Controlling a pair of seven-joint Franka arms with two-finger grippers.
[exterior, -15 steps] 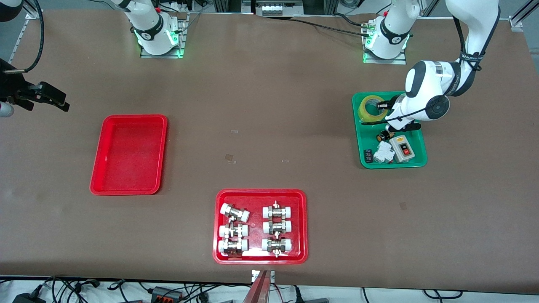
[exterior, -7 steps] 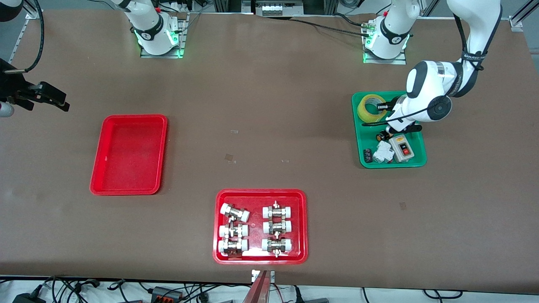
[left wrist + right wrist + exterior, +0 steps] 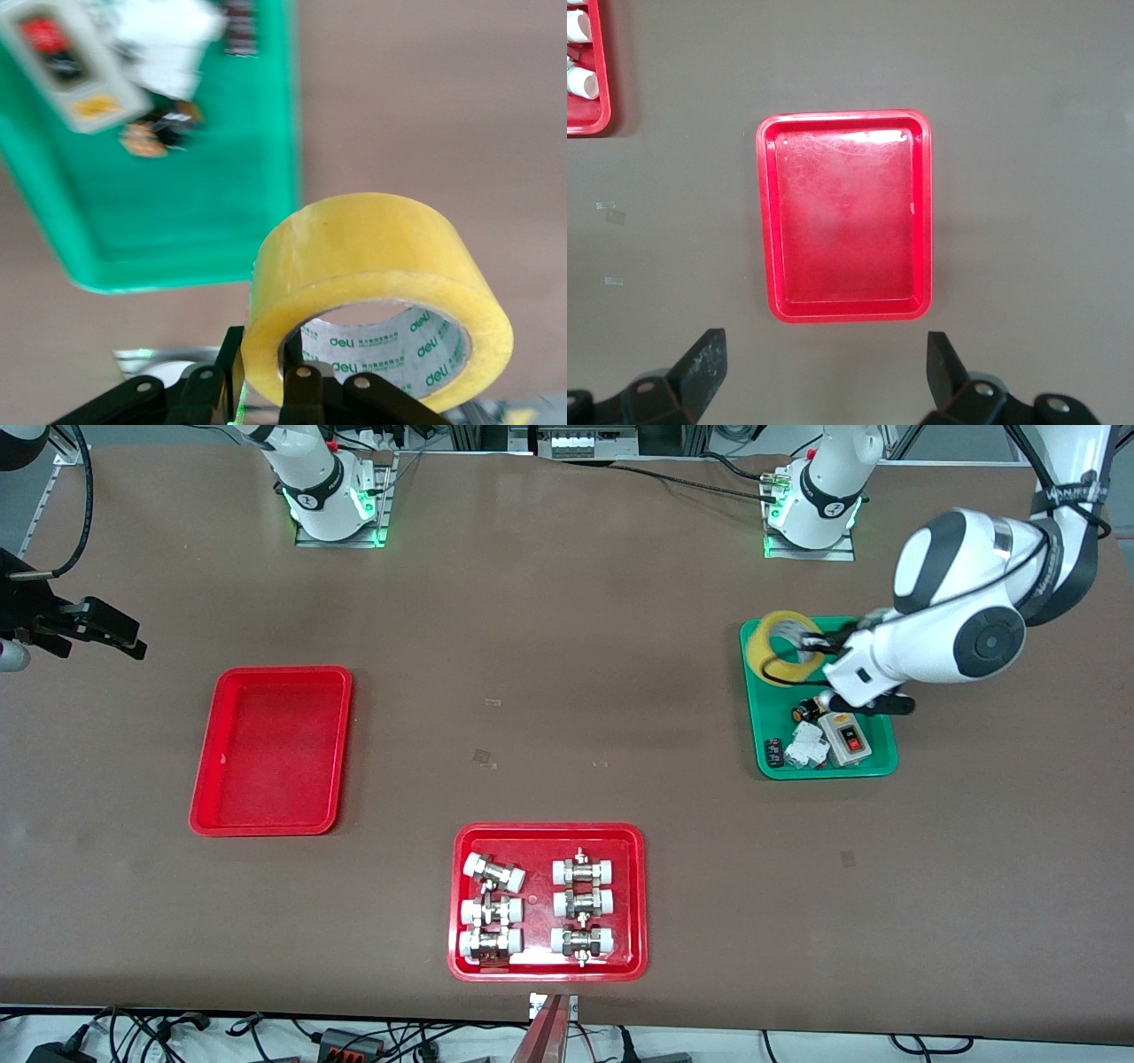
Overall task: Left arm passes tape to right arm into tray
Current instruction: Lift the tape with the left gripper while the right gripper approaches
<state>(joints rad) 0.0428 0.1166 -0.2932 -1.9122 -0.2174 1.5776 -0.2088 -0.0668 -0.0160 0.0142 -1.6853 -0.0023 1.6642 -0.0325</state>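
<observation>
My left gripper (image 3: pixel 808 646) is shut on the wall of the yellow tape roll (image 3: pixel 780 646) and holds it in the air over the green tray's end nearest the bases. In the left wrist view the tape (image 3: pixel 372 266) fills the foreground, one finger inside its white core and one outside, my left gripper (image 3: pixel 264 372) clamped on its rim. The plain red tray (image 3: pixel 271 751) lies empty toward the right arm's end of the table and shows in the right wrist view (image 3: pixel 846 217). My right gripper (image 3: pixel 111 633) waits open near that end; it is also in its own view (image 3: pixel 828 363).
The green tray (image 3: pixel 760 707) holds a switch box (image 3: pixel 848 738), a white part and small dark parts. A red tray (image 3: pixel 547 965) with several metal fittings lies near the table's front edge. The green tray also shows in the left wrist view (image 3: pixel 177 212).
My left gripper closed on the tape and lifted it off the green tray, the left arm rising. The right arm has not moved.
</observation>
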